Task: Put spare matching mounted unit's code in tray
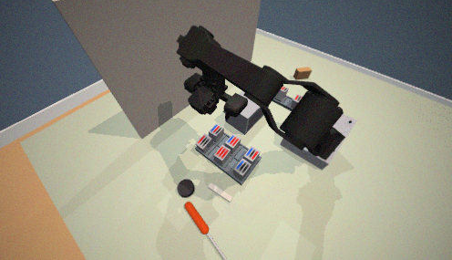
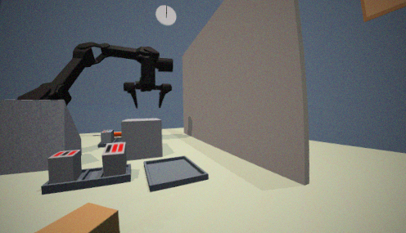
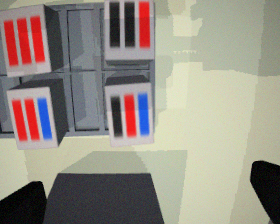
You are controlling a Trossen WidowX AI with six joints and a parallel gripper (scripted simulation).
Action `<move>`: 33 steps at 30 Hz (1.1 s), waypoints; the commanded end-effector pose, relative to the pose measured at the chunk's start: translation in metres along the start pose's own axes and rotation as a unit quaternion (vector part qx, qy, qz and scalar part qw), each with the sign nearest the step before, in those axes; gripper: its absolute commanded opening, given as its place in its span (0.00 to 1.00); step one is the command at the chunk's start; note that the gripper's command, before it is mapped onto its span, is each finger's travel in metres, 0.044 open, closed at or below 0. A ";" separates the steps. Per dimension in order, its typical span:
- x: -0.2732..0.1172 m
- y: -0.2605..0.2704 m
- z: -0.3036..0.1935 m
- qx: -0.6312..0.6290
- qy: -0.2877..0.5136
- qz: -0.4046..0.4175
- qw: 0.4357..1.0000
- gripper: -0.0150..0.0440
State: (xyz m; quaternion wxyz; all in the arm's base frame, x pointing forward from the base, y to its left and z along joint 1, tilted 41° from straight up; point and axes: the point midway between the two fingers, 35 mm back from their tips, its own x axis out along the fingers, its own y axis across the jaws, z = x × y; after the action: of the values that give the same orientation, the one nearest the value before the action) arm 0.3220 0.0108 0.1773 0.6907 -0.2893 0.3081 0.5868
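Wrist view looks straight down past the grey box-shaped mounted unit [image 3: 100, 212] onto the dark grey slotted rack [image 3: 84, 99] of striped grey spare blocks [image 3: 128, 115]. Their labels face up, so the codes are easy to compare. The end effector [image 3: 144, 209] is spread wide and holding nothing, hovering well above them. Every spare sits in the rack, and the flat dark tray [image 2: 173, 172] on the tabletop [image 2: 286, 200] holds nothing. The unit's back isn't visible here, so I can't tell which spare matches.

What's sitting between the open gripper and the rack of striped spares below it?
The grey mounted unit fills that stretch in the wrist view: it lies between the two fingers of the open gripper, with the rack and its four visible spares beyond.
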 end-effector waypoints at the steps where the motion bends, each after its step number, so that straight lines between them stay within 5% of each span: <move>1: 0.007 0.002 -0.001 -0.007 -0.003 0.002 1.000 0.91; 5: 0.035 0.002 0.000 -0.007 -0.003 0.002 1.000 0.76; 33: 0.073 0.000 0.000 -0.008 -0.003 0.002 1.000 0.76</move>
State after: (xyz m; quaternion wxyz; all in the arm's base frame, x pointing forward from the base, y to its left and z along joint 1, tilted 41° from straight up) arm 0.3321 0.0531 0.1261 0.6893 -0.2959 0.3003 0.5892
